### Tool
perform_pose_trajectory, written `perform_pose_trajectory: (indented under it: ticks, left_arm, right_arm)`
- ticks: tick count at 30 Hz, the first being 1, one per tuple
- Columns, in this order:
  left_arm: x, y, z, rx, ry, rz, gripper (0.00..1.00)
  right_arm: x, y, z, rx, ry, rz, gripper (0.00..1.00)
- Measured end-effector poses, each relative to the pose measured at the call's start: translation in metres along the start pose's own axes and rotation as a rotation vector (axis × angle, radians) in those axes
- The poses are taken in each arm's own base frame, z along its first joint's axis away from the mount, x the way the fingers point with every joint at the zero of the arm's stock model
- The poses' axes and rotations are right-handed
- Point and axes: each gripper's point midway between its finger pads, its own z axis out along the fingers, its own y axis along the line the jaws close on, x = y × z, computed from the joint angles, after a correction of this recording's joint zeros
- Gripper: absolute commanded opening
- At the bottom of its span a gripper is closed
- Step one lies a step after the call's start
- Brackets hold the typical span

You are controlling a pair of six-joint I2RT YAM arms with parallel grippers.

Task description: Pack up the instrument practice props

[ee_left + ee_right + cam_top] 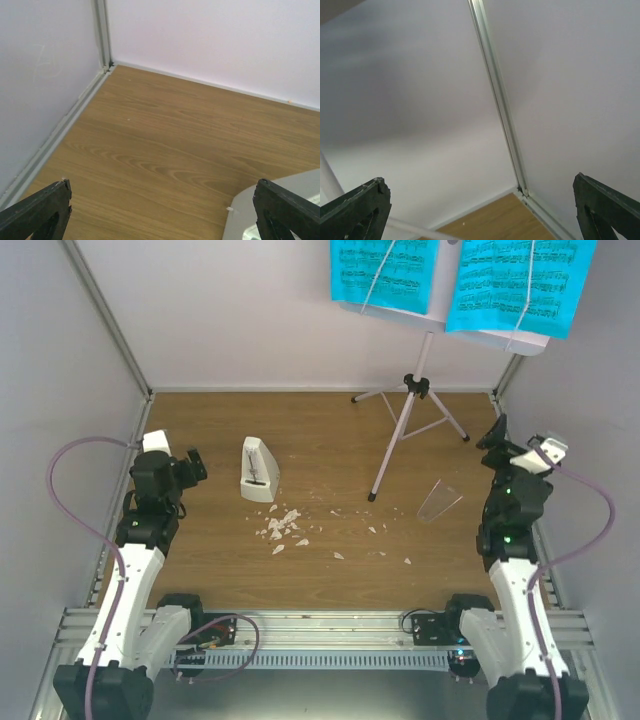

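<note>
Wooden counter [320, 430]: music stand [425, 355] upright, pole vertical, pages [385, 275] facing the arms; left tool [162, 200], right tool [482, 200] released.

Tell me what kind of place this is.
Probably a small robot test booth, staged as a music practice corner: plain white walls around a wooden table, two robot arms bolted at its near edge, a music stand and a metronome.

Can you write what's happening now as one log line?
left tool open, empty | right tool open, empty | metronome upright | clear cover lying apart | sheet music on stand
</note>
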Motion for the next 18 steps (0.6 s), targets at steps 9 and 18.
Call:
perform_pose_trajectory:
  ticks: [9, 18]
  left_arm:
    - [0.003, -0.016, -0.001, 0.096, 0.018, 0.005, 0.99]
    - [0.008, -0.039, -0.008, 0.174, 0.04, 0.04, 0.99]
  right_arm:
    - [0.023, -0.004, -0.03, -0.018, 0.169, 0.045, 1.0]
    - [0.047, 0.034, -0.054, -0.248, 0.334, 0.153, 1.0]
